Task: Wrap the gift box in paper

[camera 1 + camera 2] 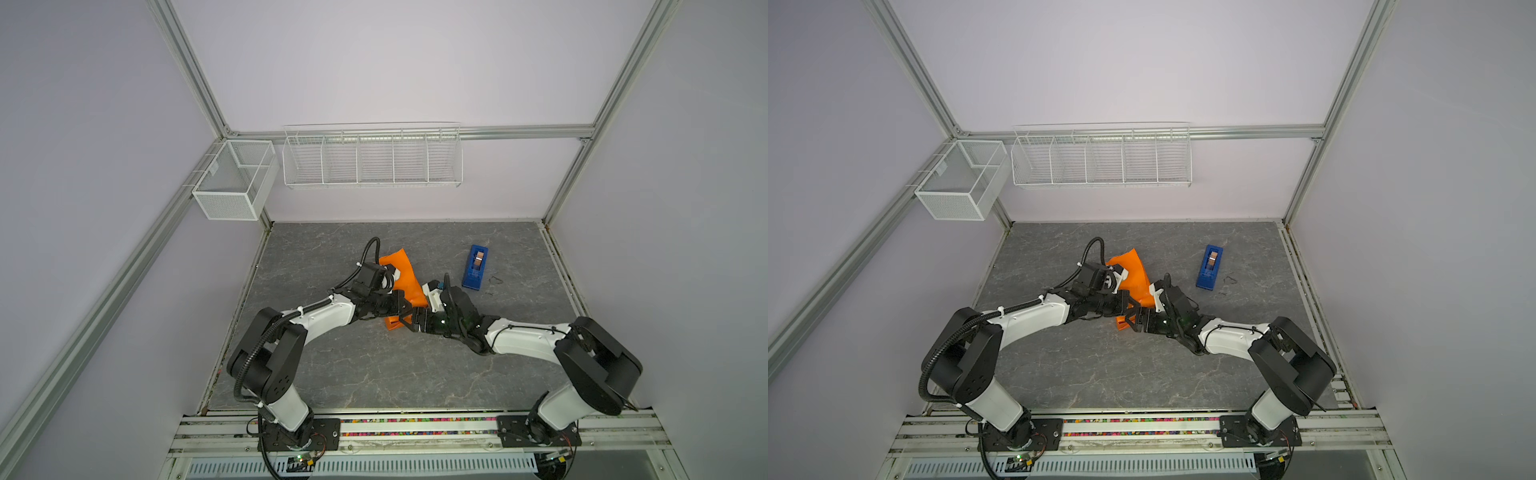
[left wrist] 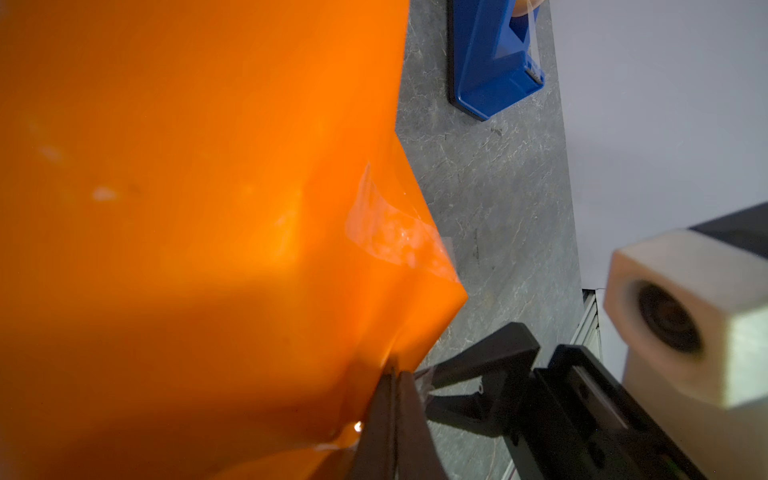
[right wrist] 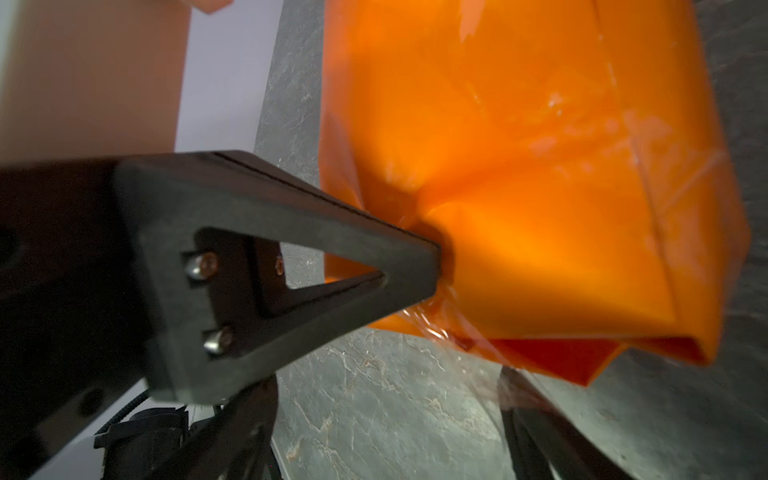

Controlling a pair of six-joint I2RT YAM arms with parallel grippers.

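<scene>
- At the near end of the wrapped bundle, mid-surface: the left hand (image 2: 392,374) has its fingers pressed together on a gathered edge of the paper (image 2: 187,208), pinching it. Creases fan out from the pinch in the right wrist view.
- The right hand (image 2: 424,388) faces it tip to tip, just beside the pinch. Its fingers are spread and nothing is clamped.
- In both top views the two hands meet nose to nose over that near end, left arm in from the left, right arm in from the right.
- The paper is folded into a boxy orange package, with its long axis running away from the arm bases toward the back.
- Clear tape (image 2: 386,232) lies across one corner fold. More of it trails off the paper's edge at the pinch, between the right hand's fingertips; can't tell if it touches them.
- The gift box is hidden; only orange shows.
- Can't tell whether the near end rests on the surface (image 1: 374,374) or is lifted off it.
- The blue tape dispenser (image 1: 475,267) stands on the surface right of the package, apart from it and beyond the right hand.
- A white mesh basket (image 1: 232,183) and a white wire rack (image 1: 372,160) hang on the frame behind the surface, well apart from the rest.
</scene>
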